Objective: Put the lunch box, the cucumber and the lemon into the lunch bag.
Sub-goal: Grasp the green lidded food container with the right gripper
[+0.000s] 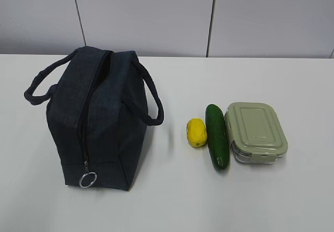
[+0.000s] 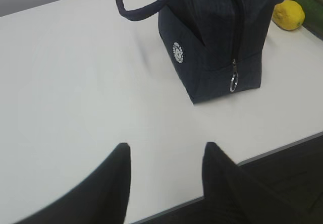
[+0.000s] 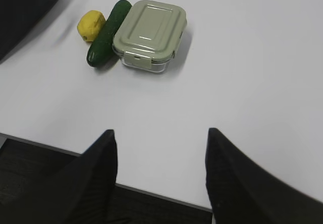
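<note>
Four task items sitting on white counter [image 1: 292, 200]. Lunch bag [image 1: 99, 119] standing upright at left, round white logo [image 2: 177, 52] showing, lettering too small for reading. Lemon [image 1: 197, 132], cucumber [image 1: 217, 136], lunch box [image 1: 255, 131] lying side by side at right. Left end effector [image 2: 166, 156] and right end effector [image 3: 160, 143] hovering released, holding nothing.

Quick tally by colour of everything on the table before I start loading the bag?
Navy: 1, the lunch bag
Dark green: 1, the cucumber
Yellow: 1, the lemon
Sage-green lid: 1, the lunch box
Total: 4
</note>
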### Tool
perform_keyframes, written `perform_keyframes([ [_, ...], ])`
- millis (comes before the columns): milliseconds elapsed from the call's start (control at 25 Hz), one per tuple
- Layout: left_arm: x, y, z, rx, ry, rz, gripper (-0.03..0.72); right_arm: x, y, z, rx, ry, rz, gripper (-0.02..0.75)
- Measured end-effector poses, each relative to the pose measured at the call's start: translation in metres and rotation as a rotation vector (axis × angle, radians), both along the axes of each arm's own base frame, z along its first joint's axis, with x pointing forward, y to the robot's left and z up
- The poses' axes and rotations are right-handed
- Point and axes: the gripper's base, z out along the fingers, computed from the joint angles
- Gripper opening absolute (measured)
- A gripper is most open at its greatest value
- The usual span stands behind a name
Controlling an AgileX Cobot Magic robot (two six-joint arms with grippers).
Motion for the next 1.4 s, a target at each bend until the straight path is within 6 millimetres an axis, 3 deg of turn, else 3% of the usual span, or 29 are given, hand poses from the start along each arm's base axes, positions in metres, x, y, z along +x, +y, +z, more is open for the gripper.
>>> perform_keyframes([
  [1400,-0.0007,-0.0051,0.0016,-0.054,-0.004,-0.035,0.321,0.0000,0.0000,0.0000,0.000,0.000,0.000,0.420],
])
